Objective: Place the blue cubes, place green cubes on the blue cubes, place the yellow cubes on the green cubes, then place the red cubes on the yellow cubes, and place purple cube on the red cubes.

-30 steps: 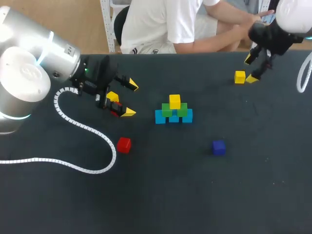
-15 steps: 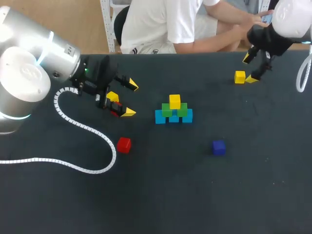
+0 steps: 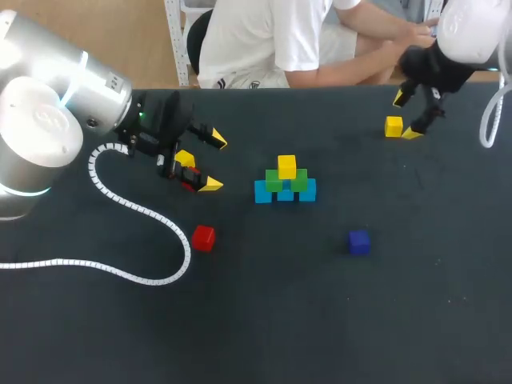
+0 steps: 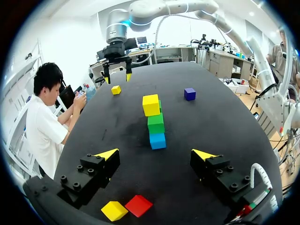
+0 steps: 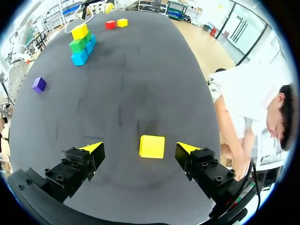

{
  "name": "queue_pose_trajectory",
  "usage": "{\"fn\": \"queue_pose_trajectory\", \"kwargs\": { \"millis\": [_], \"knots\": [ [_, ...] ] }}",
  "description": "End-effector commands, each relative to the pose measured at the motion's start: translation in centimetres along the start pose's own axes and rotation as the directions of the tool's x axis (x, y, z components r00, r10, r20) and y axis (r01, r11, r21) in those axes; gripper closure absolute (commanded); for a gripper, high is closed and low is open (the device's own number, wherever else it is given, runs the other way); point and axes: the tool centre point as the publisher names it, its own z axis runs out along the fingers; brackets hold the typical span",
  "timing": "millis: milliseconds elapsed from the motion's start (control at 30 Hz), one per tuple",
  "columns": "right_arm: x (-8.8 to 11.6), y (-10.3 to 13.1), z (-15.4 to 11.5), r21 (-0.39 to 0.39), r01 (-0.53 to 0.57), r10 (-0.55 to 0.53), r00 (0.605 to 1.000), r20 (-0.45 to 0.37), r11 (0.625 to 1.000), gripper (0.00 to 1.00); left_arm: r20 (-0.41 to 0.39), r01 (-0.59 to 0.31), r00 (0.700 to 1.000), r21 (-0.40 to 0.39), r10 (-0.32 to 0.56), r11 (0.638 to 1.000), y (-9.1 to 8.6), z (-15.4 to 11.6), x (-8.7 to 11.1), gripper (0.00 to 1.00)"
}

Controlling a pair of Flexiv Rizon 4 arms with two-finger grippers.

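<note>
**Change.** The right gripper [image 3: 405,115] has drifted slightly toward 9 o'clock over the last second, and its arm has drawn toward 8 o'clock with it. Its fingers now straddle the loose yellow cube [image 3: 393,126] more squarely in the head view. That cube has not moved. The left gripper [image 3: 214,163], the stack and the other cubes lie as before.

**Right claw.** It is spread wide and grips nothing. In the right wrist view the loose yellow cube [image 5: 152,146] sits on the table between the two fingers of the right gripper [image 5: 139,148], clear of both.

**Left claw.** It is likewise wide open and empty. In the left wrist view a second yellow cube [image 4: 114,210] and a red cube [image 4: 138,205] lie side by side under the left gripper [image 4: 155,154], toward the wrist, with neither finger on them.

**Task objects.** The stack [image 3: 286,180] stands near the middle of the table [image 3: 264,304]: blue cubes [image 3: 262,192] at the base, green cubes [image 3: 274,181] on them and one yellow cube on top.

- The loose yellow cube lies at 2 o'clock from the stack, well apart.
- The left gripper is at 9 o'clock from the stack.
- A lone red cube [image 3: 202,238] is at 8 o'clock.
- The purple cube [image 3: 358,242] is at 4 o'clock.

**Surroundings.** A white coiled cable [image 3: 136,212] runs from the left arm and curves past the lone red cube, just beside it at its 9 o'clock.
</note>
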Motion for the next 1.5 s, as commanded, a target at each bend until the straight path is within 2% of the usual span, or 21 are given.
{"fn": "queue_pose_trajectory", "kwargs": {
  "millis": [33,167,567,967,1033,1067,1233,1300,1367,1500],
  "knots": [
    [-0.1,-0.4,0.5,-0.008,0.000,0.000,1.000,-0.009,1.000,0.00,-0.003,0.001,1.000,0.004,-0.001,1.000,0.2,0.0,0.0,0.00],
    [-0.2,-0.1,0.7,-0.006,0.007,-0.007,0.999,-0.041,1.000,0.00,-0.003,0.001,1.000,0.004,-0.001,1.000,0.2,0.0,0.0,0.00],
    [0.3,0.8,1.7,-0.029,0.006,-0.008,0.998,-0.057,1.000,0.00,-0.003,0.001,1.000,0.004,-0.001,1.000,0.2,0.0,0.0,0.00],
    [0.2,0.7,1.8,-0.034,0.002,-0.004,0.998,-0.065,0.999,0.00,-0.003,0.001,1.000,0.004,-0.001,1.000,0.2,0.0,0.0,0.00],
    [0.2,0.7,1.9,-0.035,0.003,-0.005,0.998,-0.067,0.999,0.47,-0.003,0.001,1.000,0.004,-0.001,1.000,0.2,0.0,0.0,0.00],
    [0.3,0.7,1.9,-0.036,0.003,-0.005,0.998,-0.068,0.999,0.56,-0.003,0.001,1.000,0.004,-0.001,1.000,0.2,0.0,0.0,0.00],
    [0.4,0.9,2.2,-0.042,-0.002,-0.001,0.997,-0.074,0.999,0.74,-0.003,0.001,1.000,0.004,-0.001,1.000,0.2,0.0,0.0,0.00],
    [0.5,1.0,2.2,-0.042,-0.005,0.002,0.997,-0.074,0.999,0.93,-0.003,0.001,1.000,0.004,-0.001,1.000,0.2,0.0,0.0,0.00],
    [0.5,1.1,2.1,-0.041,-0.007,0.004,0.997,-0.074,0.999,1.00,-0.003,0.001,1.000,0.004,-0.001,1.000,0.2,0.0,0.0,0.00],
    [0.7,1.7,1.8,-0.039,-0.017,0.014,0.997,-0.072,0.999,1.00,-0.003,0.001,1.000,0.004,-0.001,1.000,0.2,0.0,0.0,0.00]
  ]
}}
